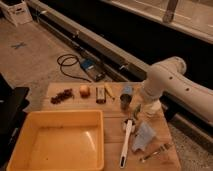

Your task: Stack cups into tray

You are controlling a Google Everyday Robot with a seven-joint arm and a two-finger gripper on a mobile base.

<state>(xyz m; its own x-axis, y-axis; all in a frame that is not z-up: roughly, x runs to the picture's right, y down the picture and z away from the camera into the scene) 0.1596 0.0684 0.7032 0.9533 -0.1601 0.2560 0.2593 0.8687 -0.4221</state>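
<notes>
Concrete floor, dark rail behind. Wooden table (pixel 112 150) in the foreground.

Tray (pixel 60 113): yellow, nothing in it, takes up the table's near-left part.

White arm (pixel 172 80) reaches in from the picture's right and bends down over the table's far-right part.

Cups sit close together there: dark cup (pixel 125 103), light blue cup (pixel 127 91) just behind it, white cup (pixel 154 107) under the arm's end.

Gripper (pixel 135 111): held well up, in the picture between the dark and white cups, just beside the dark one. Grasp state: cannot tell; contact unclear.

Key relation: the tray lies to the picture's left of the gripper and nearer the camera. The dark cup seems the nearest candidate.
</notes>
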